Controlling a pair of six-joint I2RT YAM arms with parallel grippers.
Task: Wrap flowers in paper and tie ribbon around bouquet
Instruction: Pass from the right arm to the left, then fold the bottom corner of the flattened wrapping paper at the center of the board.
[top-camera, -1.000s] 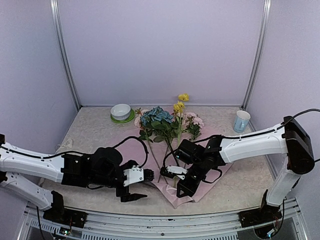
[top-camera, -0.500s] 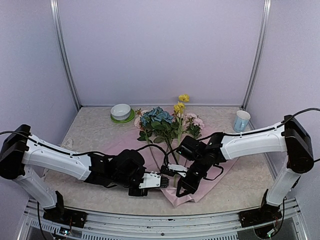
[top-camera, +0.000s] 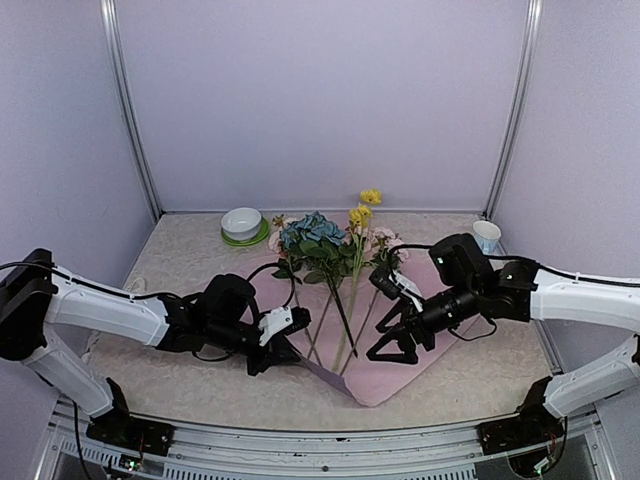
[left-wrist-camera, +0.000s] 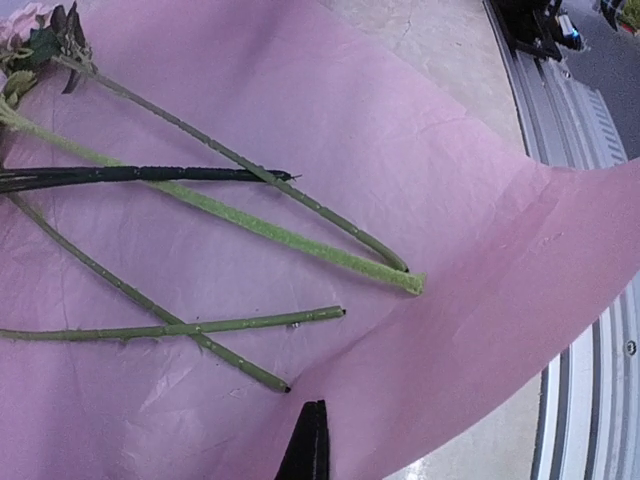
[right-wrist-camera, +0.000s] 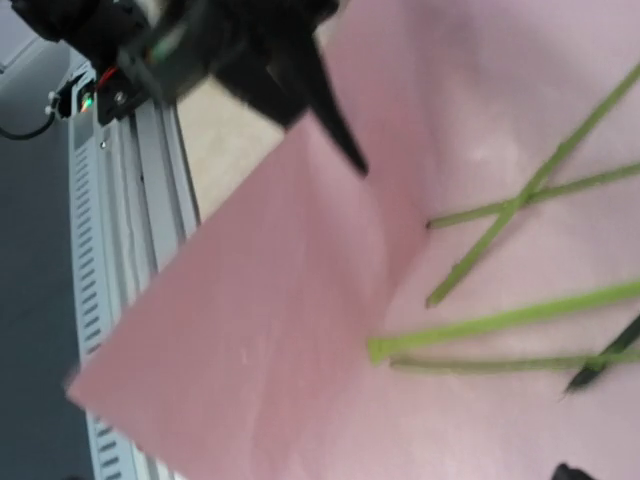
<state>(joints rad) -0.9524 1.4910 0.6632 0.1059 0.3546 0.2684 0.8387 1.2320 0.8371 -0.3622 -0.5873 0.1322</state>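
Observation:
The flowers (top-camera: 318, 236) lie loose on the paper (top-camera: 400, 372), heads toward the back, and their green stems (left-wrist-camera: 260, 225) fan out over the pink sheet. My left gripper (top-camera: 289, 345) is shut on the paper's near left edge and holds a fold of it up off the table. In the left wrist view its fingertips (left-wrist-camera: 310, 425) are pressed together at the crease. Just right of the stems my right gripper (top-camera: 392, 350) hovers over the paper, open and holding nothing. The right wrist view shows the raised fold (right-wrist-camera: 300, 290) and the stem ends (right-wrist-camera: 470, 330). The ribbon is out of view.
At the back left a white bowl (top-camera: 242, 222) sits on a green saucer. A pale blue mug (top-camera: 486, 238) stands at the back right. The metal front rail (left-wrist-camera: 590, 150) runs along the table's near edge, close to the lifted paper.
My left gripper moved in, shut on the paper's near edge and now holds it. My right gripper opened, let the paper go and drew back to the right.

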